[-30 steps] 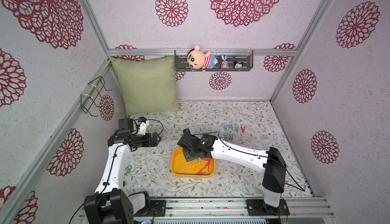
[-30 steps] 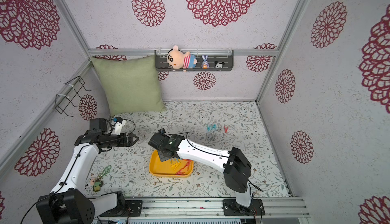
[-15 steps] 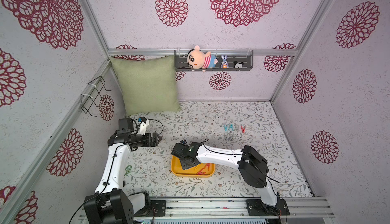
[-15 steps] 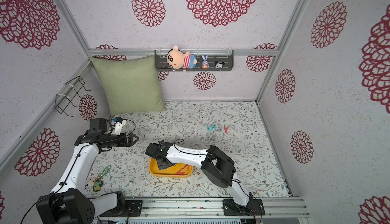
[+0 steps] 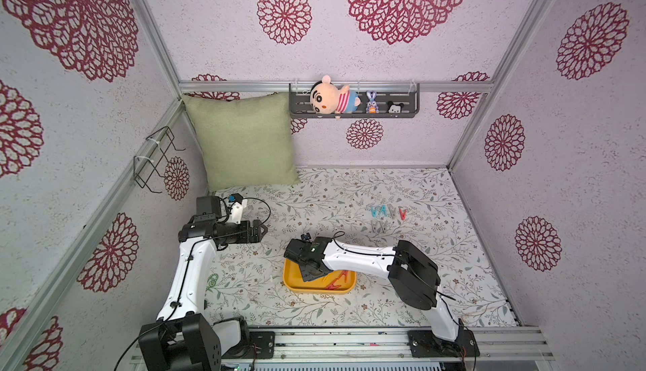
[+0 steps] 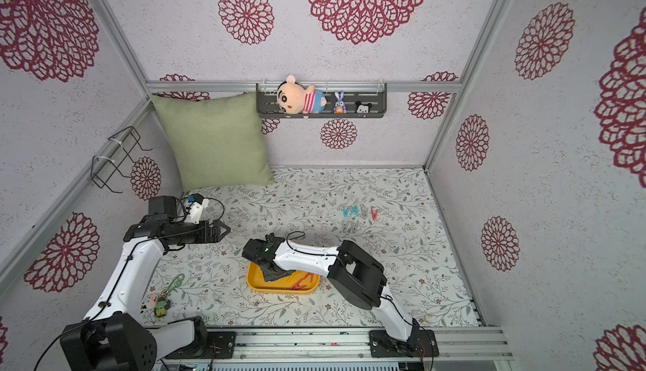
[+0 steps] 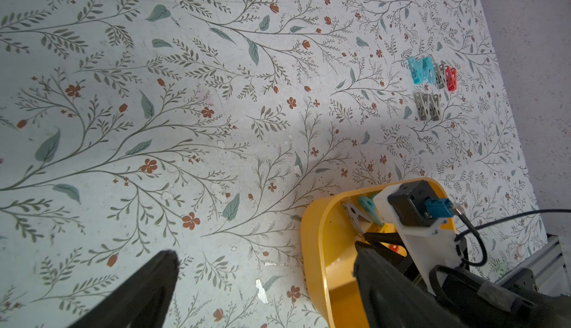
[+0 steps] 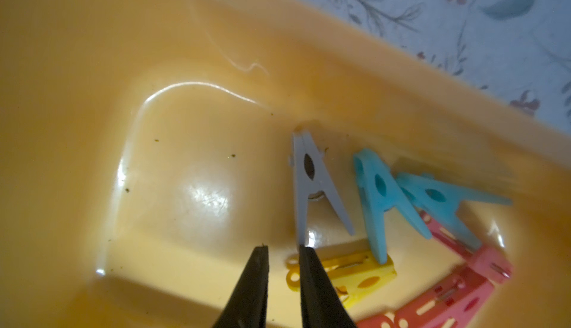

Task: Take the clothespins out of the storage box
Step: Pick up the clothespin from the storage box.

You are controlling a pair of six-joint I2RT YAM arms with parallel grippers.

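Observation:
The yellow storage box (image 5: 290, 283) (image 6: 253, 280) sits at the front middle of the table. My right gripper (image 8: 283, 249) (image 5: 314, 274) reaches down inside it, its fingers a narrow gap apart and empty. The tips stand just short of a grey clothespin (image 8: 312, 184) and a yellow clothespin (image 8: 355, 274). Two blue clothespins (image 8: 375, 196) and pink-red clothespins (image 8: 448, 298) lie beside those in the box. Several more clothespins (image 5: 388, 212) (image 7: 431, 74) lie in rows on the table at the back right. My left gripper (image 5: 262, 231) (image 7: 264, 252) hangs wide open and empty to the box's left.
A green pillow (image 5: 244, 142) leans in the back left corner. A dark shelf with plush toys (image 5: 353, 105) hangs on the back wall and a wire rack (image 5: 153, 163) on the left wall. Small keychain toys (image 6: 164, 299) lie near the left arm's base.
My right arm has folded in and lowered its gripper from above the box into its left part. The left arm has stayed still.

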